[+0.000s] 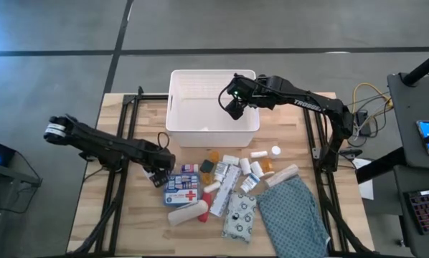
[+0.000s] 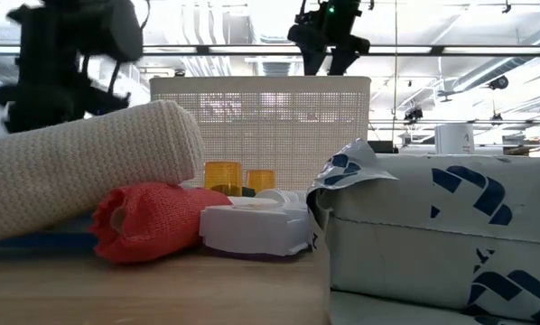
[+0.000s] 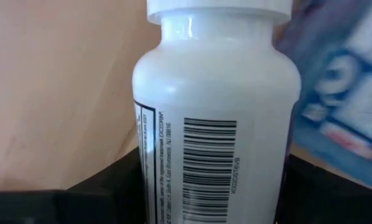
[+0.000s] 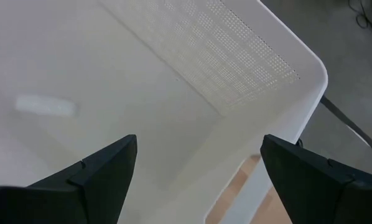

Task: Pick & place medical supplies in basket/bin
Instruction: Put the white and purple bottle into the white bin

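My left gripper (image 1: 159, 172) points down at the near left of the supply pile, shut on a white pill bottle (image 3: 217, 112) with a barcode label, next to the blue first-aid box (image 1: 181, 189). The gripper hides the bottle in the high view. My right gripper (image 1: 236, 104) hangs open above the inside of the white basket (image 1: 173, 107), nothing between its fingers (image 4: 99, 174). More supplies lie on the table near the basket: small bottles, tubes, packets (image 1: 232, 179) and a patterned pouch (image 1: 239, 215). My left gripper has the pill bottle's body between its two fingers, one on each side (image 3: 142, 180), below the cap and shoulder. The fingers come from above, pointing down, and lie across the bottle. The bottle is held above the wooden table with its cap away from the fingers.
A large teal patterned cloth (image 1: 293, 215) lies at the near right. A cream bandage roll (image 2: 80, 171) and a red mesh piece (image 2: 153, 221) lie at the pile's near edge. A small white flat item (image 4: 46, 106) lies on the basket's floor. Bare wood lies left of the pile.
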